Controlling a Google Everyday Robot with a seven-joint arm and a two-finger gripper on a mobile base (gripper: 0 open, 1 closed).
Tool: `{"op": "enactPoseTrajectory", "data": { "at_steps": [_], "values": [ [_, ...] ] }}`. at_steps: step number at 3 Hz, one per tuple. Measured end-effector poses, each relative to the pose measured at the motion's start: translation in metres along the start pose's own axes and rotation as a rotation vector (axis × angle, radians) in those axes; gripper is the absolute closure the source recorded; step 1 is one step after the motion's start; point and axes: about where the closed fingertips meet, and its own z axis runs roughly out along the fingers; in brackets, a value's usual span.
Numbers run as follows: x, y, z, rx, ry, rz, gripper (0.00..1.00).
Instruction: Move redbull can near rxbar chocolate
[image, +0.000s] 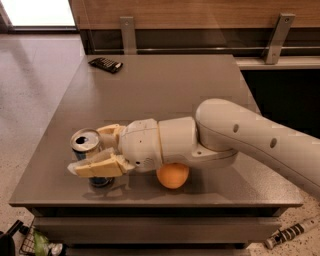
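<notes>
The redbull can (85, 141) stands upright near the table's front left corner, its silver pull-tab top showing. My gripper (90, 151) reaches in from the right and straddles the can. One cream finger (97, 166) crosses the can's near side and the other (111, 131) is at its far side. The fingers are still closing on the can, which rests on the table. The rxbar chocolate (105, 64), a flat dark bar, lies at the far left of the table, well away from the can.
An orange (172, 176) sits on the grey table (175, 90) just under my wrist, right of the can. The front edge is close to the can. A wooden wall with metal brackets runs behind the table.
</notes>
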Motion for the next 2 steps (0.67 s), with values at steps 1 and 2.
{"op": "enactPoseTrajectory", "data": {
  "at_steps": [1, 2],
  "values": [
    [-0.0013, 0.0016, 0.0021, -0.004, 0.001, -0.003, 0.86],
    [-0.0022, 0.0027, 0.0035, -0.007, 0.003, -0.006, 1.00]
  ]
}}
